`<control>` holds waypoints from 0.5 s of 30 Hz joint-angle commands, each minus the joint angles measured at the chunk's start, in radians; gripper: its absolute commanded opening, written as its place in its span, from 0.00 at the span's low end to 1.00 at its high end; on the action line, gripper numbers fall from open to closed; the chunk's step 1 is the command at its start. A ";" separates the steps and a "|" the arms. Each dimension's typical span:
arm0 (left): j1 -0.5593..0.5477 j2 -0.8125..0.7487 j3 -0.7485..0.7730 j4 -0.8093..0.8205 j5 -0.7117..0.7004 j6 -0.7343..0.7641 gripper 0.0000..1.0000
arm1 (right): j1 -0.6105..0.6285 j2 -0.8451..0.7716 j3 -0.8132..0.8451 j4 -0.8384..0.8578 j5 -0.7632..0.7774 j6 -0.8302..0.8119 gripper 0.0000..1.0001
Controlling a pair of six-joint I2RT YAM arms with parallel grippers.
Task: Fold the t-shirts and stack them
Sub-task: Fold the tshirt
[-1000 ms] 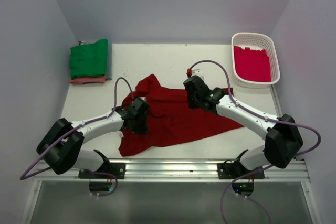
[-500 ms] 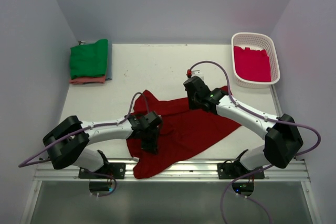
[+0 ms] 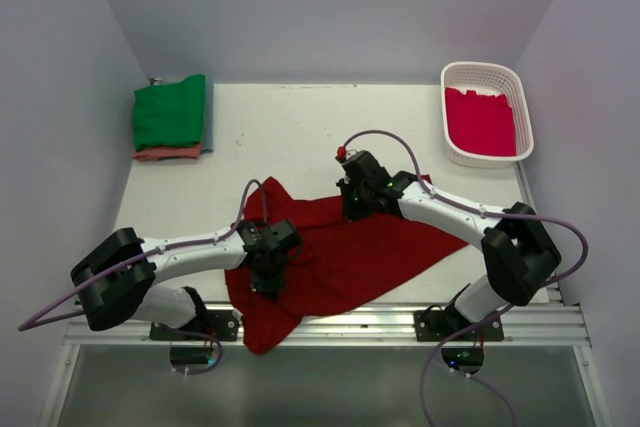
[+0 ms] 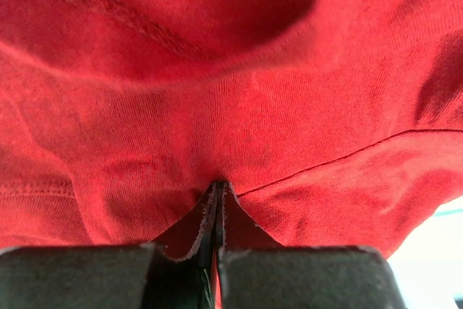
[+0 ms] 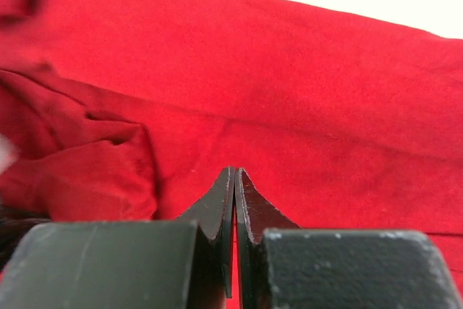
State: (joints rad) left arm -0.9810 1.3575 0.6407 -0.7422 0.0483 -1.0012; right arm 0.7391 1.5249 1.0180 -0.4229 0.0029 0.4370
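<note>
obstacles: a stack of folded green, salmon-pink and bluish cloth t-shirts fills the far left corner of the white table; a white plastic lattice basket fills the far right corner. a crumpled dark red cloth t-shirt covers the near middle and overhangs the near edge; the left arm and right arm lie over it. free passage: bare far middle between stack and basket.

The white table carries a dark red t-shirt spread under the left end effector and right end effector, its near part draped over the table's front edge. Well beyond the left end effector, to its left, lies a stack of folded t-shirts, green on top. Beyond the right end effector, to its right, stands a white lattice basket.
</note>
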 commanded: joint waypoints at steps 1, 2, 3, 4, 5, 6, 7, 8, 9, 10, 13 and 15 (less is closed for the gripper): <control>0.066 0.051 -0.078 0.097 -0.102 0.061 0.00 | -0.003 0.032 0.039 0.010 -0.031 -0.018 0.00; 0.088 0.077 -0.082 0.127 -0.100 0.097 0.00 | -0.004 0.031 0.037 0.009 -0.023 -0.017 0.00; 0.132 0.092 -0.072 0.159 -0.103 0.119 0.00 | -0.003 0.026 0.037 0.007 -0.009 -0.017 0.00; 0.152 0.110 -0.046 0.156 -0.155 0.131 0.00 | -0.003 0.027 0.040 -0.010 0.024 -0.020 0.00; 0.168 0.144 -0.021 0.158 -0.163 0.171 0.00 | -0.003 0.030 0.054 -0.026 0.051 -0.023 0.00; 0.198 0.161 0.031 0.174 -0.163 0.193 0.00 | -0.003 0.034 0.062 -0.042 0.072 -0.026 0.00; 0.211 0.181 0.059 0.178 -0.172 0.213 0.00 | -0.003 0.043 0.067 -0.054 0.092 -0.024 0.00; 0.222 0.224 0.113 0.175 -0.180 0.245 0.00 | -0.004 0.044 0.073 -0.074 0.121 -0.024 0.00; 0.240 0.248 0.140 0.167 -0.185 0.262 0.00 | -0.004 0.043 0.073 -0.082 0.132 -0.021 0.00; 0.248 0.268 0.166 0.164 -0.195 0.277 0.00 | -0.004 0.038 0.070 -0.086 0.150 -0.018 0.00; 0.275 0.324 0.217 0.175 -0.193 0.325 0.00 | -0.006 0.052 0.050 -0.097 0.250 0.014 0.00; 0.310 0.344 0.223 0.191 -0.182 0.355 0.00 | -0.017 0.075 0.045 -0.097 0.284 0.029 0.00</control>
State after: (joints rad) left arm -0.7273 1.6302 0.8730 -0.7700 0.1196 -0.7502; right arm 0.7368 1.5742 1.0519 -0.4927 0.1711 0.4381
